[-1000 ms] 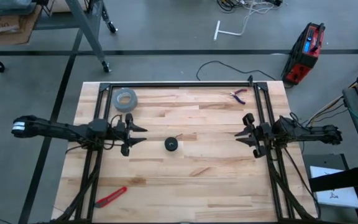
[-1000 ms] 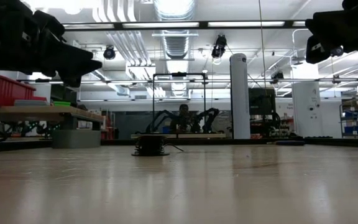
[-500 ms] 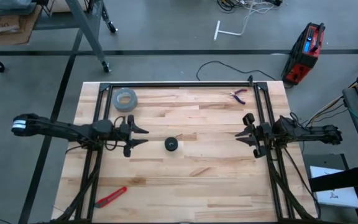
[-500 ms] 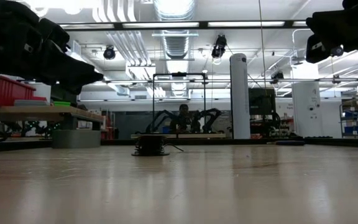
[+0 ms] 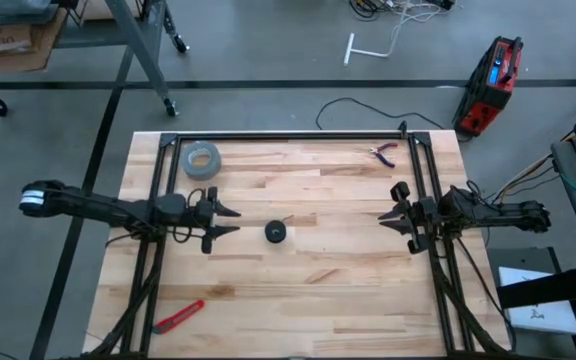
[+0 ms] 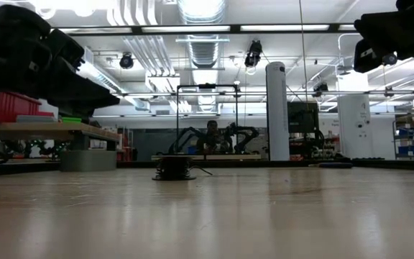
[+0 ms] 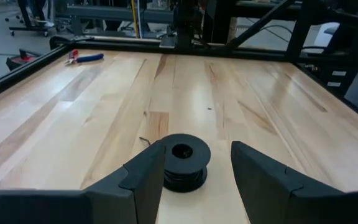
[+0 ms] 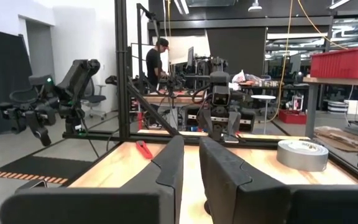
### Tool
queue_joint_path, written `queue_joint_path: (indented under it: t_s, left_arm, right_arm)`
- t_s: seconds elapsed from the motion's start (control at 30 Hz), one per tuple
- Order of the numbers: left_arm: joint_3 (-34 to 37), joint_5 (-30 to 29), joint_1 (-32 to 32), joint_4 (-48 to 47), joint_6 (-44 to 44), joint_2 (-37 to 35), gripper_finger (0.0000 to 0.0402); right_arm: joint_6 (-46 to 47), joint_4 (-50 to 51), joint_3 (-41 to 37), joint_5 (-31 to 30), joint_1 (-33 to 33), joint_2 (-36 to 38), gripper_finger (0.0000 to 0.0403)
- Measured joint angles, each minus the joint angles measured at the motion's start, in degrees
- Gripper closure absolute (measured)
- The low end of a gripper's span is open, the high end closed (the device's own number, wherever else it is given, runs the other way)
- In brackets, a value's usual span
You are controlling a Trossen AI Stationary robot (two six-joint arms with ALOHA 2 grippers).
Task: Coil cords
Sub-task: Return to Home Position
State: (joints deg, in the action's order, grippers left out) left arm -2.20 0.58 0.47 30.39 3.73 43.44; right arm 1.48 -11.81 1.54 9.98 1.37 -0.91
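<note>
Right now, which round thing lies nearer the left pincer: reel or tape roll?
The black reel at mid-table, straight ahead of the open left pincer; the grey tape roll sits farther off, by a table corner.

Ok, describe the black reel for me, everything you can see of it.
The black reel is small and round, with flat flanges, a hole through its middle and thin black cord wound between them; a short cord end sticks out. It stands flat, axis upright, near the middle of the wooden table. Only the table touches it; the left tool faces it, open and apart.
</note>
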Motion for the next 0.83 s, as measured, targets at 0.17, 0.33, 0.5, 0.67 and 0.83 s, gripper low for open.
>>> queue_joint_path:
  t_s: [0.17, 0.33, 0.5, 0.67, 0.83]
  left_arm:
    - [0.0, 0.0, 0.0, 0.0, 0.0, 1.2, 0.0226]
    - [0.0, 0.0, 0.0, 0.0, 0.0, 2.3, 0.0226]
    - [0.0, 0.0, 0.0, 0.0, 0.0, 3.4, 0.0226]
    - [0.0, 0.0, 0.0, 0.0, 0.0, 4.3, 0.0226]
    - [0.0, 0.0, 0.0, 0.0, 0.0, 5.3, 0.0226]
  right_arm:
    - [0.0, 0.0, 0.0, 0.0, 0.0, 0.0, 0.0343]
    - [0.0, 0.0, 0.0, 0.0, 0.0, 0.0, 0.0333]
    - [0.0, 0.0, 0.0, 0.0, 0.0, 0.0, 0.0326]
    - [0.0, 0.0, 0.0, 0.0, 0.0, 0.0, 0.0326]
    - [0.0, 0.0, 0.0, 0.0, 0.0, 0.0, 0.0340]
